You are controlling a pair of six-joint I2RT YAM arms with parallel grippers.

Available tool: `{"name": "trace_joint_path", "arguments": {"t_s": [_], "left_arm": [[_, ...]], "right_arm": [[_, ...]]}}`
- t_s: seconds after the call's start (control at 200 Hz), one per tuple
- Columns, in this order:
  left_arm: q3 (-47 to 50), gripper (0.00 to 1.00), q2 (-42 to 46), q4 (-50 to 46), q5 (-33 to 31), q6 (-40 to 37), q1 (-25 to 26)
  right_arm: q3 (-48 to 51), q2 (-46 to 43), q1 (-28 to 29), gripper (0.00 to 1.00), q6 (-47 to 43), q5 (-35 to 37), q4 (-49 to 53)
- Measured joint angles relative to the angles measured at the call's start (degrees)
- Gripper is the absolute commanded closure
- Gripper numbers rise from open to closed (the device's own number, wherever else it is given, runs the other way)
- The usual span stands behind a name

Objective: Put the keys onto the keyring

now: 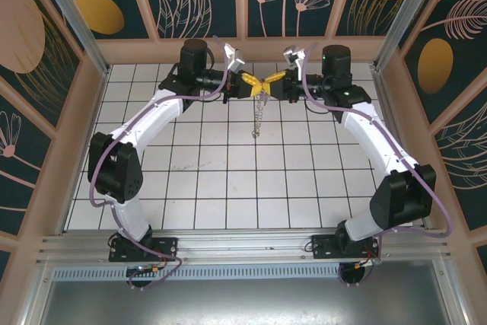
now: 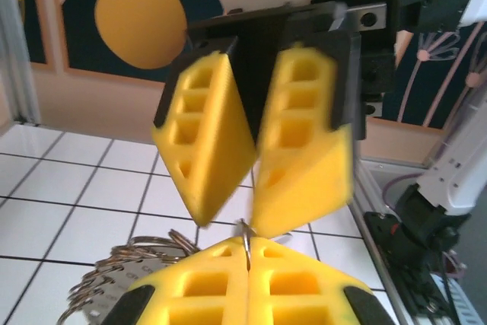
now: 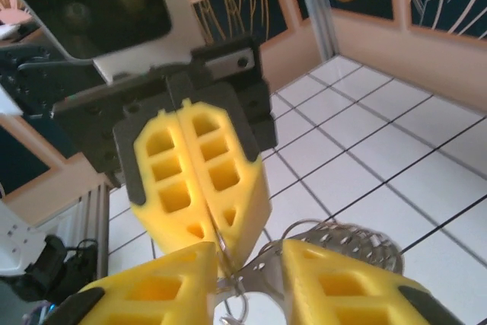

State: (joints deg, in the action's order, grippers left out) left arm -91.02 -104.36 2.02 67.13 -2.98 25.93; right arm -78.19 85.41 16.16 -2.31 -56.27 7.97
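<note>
My left arm [image 1: 152, 123] curves up from the near-left corner of the white-tiled bench [image 1: 228, 180] and reaches in toward the far middle. My left end effector [image 1: 256, 86] is held above the tiles there. Its yellow fingers [image 2: 205, 287] are pressed together and clamped on a thin wire ring of the keyring [image 1: 259, 116], which sits pinched upright in the seam between them.

From that pinch a thin chain drops straight down and its lower end hangs in the air, well above the tiles. In the left wrist view a bunch of wire loops [image 2: 141, 256] hangs just left of my fingers. I cannot tell whether any of the small metal bits is a key.

Tip to tip with the left one is my right end effector [image 3: 251, 264]. Its yellow fingers stand apart with a piece of the ring in the gap, and neither pad is closed on it. My right arm [image 1: 373, 135] sweeps back to the near-right corner.
</note>
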Motion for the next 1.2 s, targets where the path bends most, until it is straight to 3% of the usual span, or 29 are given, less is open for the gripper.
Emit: {"name": "trace_joint_path", "arguments": {"t_s": [0.225,0.465,0.626,0.856,1.201], "left_arm": [[5.29,1.0,0.5,8.28,-2.95,7.04,0.24],[11.21,1.0,1.95,22.25,-5.31,18.45,0.26],[14.03,1.0,2.27,32.06,-5.97,26.47,0.28],[15.98,1.0,2.27,39.28,-6.14,33.27,0.74],[16.7,1.0,2.27,41.55,-6.12,35.28,1.25]], "right_arm": [[5.81,-5.88,-4.42,0.58,4.96,-0.04,-7.21],[21.07,-15.32,-4.76,0.49,12.79,4.0,-18.88],[28.3,-15.93,-4.48,0.36,18.29,5.05,-26.1],[28.81,-14.4,-1.2,0.35,20.59,5.6,-31.74],[26.27,-7.15,0.09,0.41,20.9,5.64,-33.53]]}}
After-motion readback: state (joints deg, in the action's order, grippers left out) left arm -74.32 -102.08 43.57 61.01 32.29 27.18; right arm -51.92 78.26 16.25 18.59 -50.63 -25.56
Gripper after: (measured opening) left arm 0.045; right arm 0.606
